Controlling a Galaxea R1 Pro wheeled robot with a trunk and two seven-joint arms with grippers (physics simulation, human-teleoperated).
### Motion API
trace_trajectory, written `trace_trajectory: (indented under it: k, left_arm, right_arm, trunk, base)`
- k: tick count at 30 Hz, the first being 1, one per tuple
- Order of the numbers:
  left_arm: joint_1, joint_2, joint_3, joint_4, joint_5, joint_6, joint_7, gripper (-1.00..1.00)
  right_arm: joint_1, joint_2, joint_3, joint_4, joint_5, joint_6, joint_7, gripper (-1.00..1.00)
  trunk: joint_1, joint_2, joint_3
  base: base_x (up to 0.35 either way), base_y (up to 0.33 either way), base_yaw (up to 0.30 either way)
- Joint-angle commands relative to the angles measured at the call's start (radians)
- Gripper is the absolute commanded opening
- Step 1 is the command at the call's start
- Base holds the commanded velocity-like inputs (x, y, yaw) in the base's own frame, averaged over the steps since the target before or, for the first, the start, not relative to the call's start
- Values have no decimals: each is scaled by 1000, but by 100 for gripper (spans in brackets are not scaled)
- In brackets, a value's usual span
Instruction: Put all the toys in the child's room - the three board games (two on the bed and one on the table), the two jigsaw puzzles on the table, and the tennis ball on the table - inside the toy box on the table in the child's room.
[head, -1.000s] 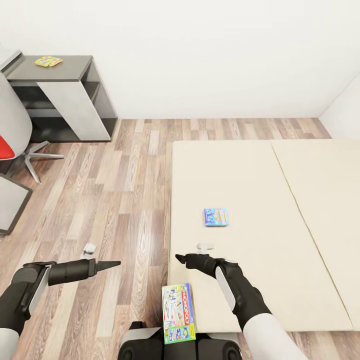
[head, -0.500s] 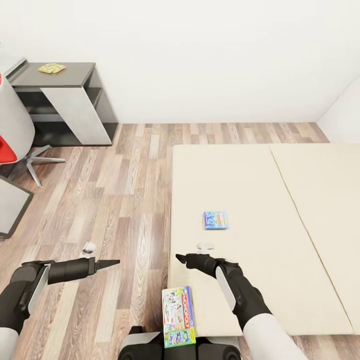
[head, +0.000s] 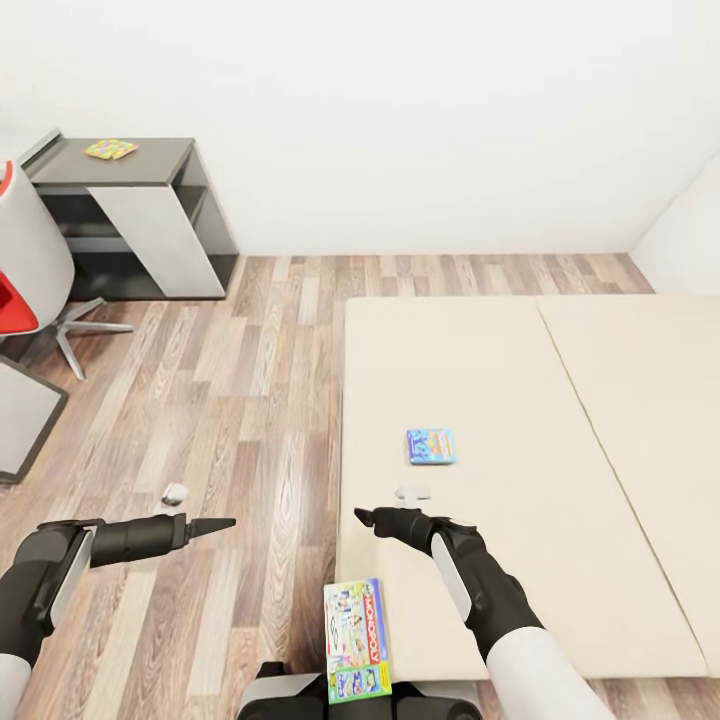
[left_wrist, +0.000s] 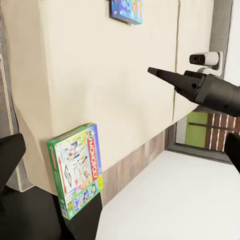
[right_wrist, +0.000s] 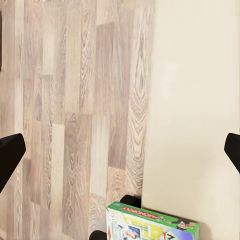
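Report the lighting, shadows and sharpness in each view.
Head view: flat, even light, faint shadows, the small blue board game on the bed sharp. Left wrist view: crisp print on the green-edged board game, right pincer sharp. Right wrist view: soft, slightly blurred floor planks, no glare.

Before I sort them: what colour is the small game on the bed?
Blue, with colourful cartoons; head view.

Your two arms are black at the forearms and wrists, each with a pale grey panel along one side, and turn white toward the upper arm. The left gripper (head: 222, 523) and right gripper (head: 362, 516) end in slim, tapering black fingers. Your base (head: 275, 692) shows dark grey and black.
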Motion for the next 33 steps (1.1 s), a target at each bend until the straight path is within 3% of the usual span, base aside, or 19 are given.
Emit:
trace_trajectory:
  k: [1,10,20,26,30,33]
  left_arm:
    - [0,0,0,0,2,12,1,100]
    - [0,-5,-3,4,-2,22,153,100]
    - [1,-9,-12,55,-2,20,251,100]
    - [2,-11,-15,146,-4,11,319,100]
    - [2,-12,-16,251,-9,-22,402,100]
    - [2,-12,-16,340,-11,-104,480,100]
  right_arm:
    - [0,0,0,-1,-10,7,-4,100]
    - [0,0,0,5,-14,6,-39,100]
    - [4,0,3,4,-11,12,-40,100]
    - [72,-3,-2,-3,-10,14,-40,100]
    - [149,-38,-12,-3,-15,2,-42,100]
    - [201,-76,-15,-4,-22,-34,-42,100]
  trunk:
    - [1,-1,0]
    - [1,-1,15]
    - [1,-1,32]
    - [1,-1,42]
    - [1,-1,48]
    - [1,-1,53]
  base:
    - [0,0,0]
    - [0,0,0]
    - [0,0,0]
    - [0,0,0]
    - [0,0,0]
    - [0,0,0]
